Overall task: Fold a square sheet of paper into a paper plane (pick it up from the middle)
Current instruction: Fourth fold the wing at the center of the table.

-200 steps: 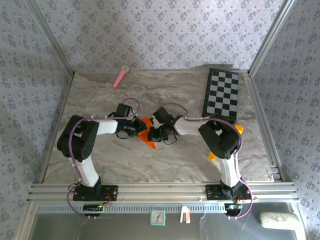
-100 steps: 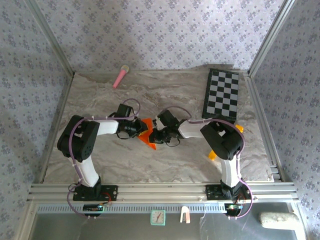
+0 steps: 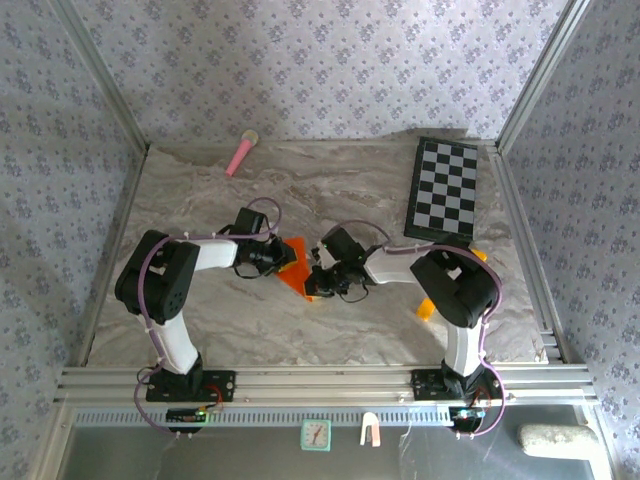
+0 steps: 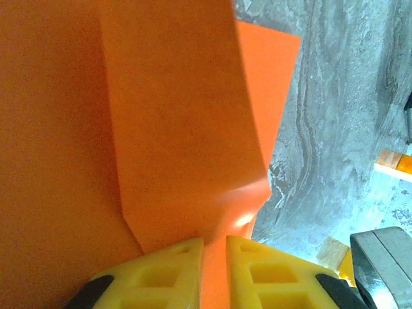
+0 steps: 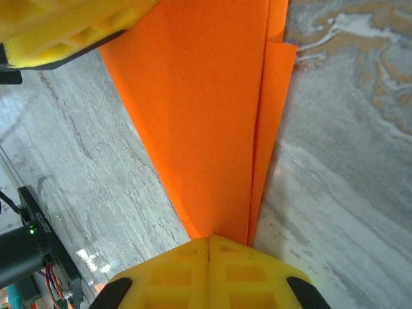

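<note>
Marbled table (image 3: 200,190), paper plane (image 5: 193,116) in right hand (image 5: 209,243)

Overhead — close wrist views, shared paper (image 5: 206,116)

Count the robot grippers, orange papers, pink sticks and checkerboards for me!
Grippers: 2 (left gripper, right gripper)
Orange paper: 1
Pink stick: 1
Checkerboard: 1
Total: 5

- The paper plane (image 4: 180,129) was smooth, matt orange paper.
- The fingers (image 4: 161,277) of the left gripper (image 4: 214,248) were matt yellow plastic.
- The table (image 3: 330,190) had a smooth, marbled grey top.
- The frame rail (image 3: 320,382) was brushed metal.
</note>
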Action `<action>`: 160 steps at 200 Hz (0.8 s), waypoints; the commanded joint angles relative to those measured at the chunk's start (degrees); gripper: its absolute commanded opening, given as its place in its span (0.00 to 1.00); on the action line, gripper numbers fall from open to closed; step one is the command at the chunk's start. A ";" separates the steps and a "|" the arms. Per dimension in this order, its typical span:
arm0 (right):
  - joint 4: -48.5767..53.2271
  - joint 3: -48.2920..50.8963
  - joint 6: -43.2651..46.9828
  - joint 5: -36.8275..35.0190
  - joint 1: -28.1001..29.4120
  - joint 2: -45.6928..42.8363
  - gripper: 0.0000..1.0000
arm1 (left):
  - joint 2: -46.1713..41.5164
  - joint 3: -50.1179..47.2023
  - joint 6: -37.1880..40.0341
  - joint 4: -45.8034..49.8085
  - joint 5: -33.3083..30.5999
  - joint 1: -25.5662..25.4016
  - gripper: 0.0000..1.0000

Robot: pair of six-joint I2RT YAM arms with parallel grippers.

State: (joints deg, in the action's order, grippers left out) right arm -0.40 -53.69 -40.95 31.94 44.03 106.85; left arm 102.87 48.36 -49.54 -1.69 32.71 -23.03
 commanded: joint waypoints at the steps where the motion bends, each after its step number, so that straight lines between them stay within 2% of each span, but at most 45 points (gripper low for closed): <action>1: 10.68 2.45 1.90 -0.16 1.06 -0.24 0.02 | 1.53 0.71 0.23 4.26 -2.77 0.25 0.19; 68: 11.80 2.54 4.15 1.63 1.19 -1.20 0.02 | 1.16 2.95 2.23 5.92 -2.50 0.29 0.20; 160: 18.48 1.47 7.89 -3.48 0.73 -0.31 0.02 | 3.90 7.31 8.47 8.39 -3.82 2.82 0.20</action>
State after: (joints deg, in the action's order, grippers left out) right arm 7.07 -53.91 -35.05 32.42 44.47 105.41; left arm 104.75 53.69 -44.71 5.80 32.05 -22.28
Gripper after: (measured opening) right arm 0.041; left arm 0.202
